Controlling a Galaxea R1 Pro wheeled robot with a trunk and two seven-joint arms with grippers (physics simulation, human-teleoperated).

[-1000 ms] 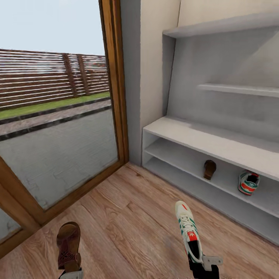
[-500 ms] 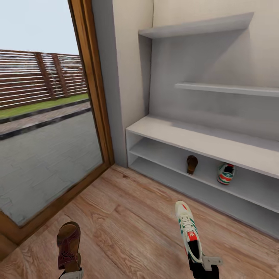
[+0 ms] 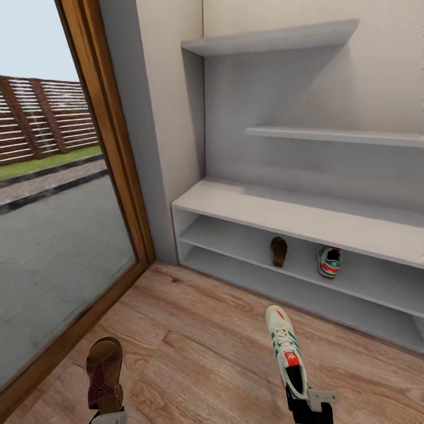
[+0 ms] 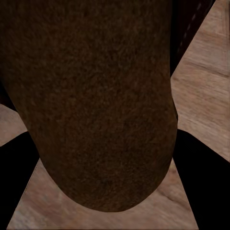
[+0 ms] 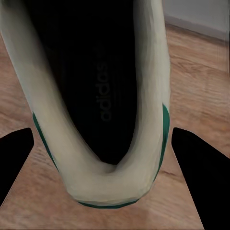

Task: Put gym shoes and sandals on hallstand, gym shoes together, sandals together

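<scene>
Shoes in hand, rolling up to the hallstand (image 3: 282,209)

Left end effector (image 3: 107,412) pinches a sandal (image 3: 104,372), right end effector (image 3: 306,403) pinches a gym shoe (image 3: 287,347). Their mates, sandal (image 3: 278,251) and gym shoe (image 3: 329,261), sit apart inside the hallstand's upper slot. I'd square up first, then slide each in toe-first beside its mate.

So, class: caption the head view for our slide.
Robot carries a sandal and gym shoe toward the hallstand already holding their mates.
</scene>
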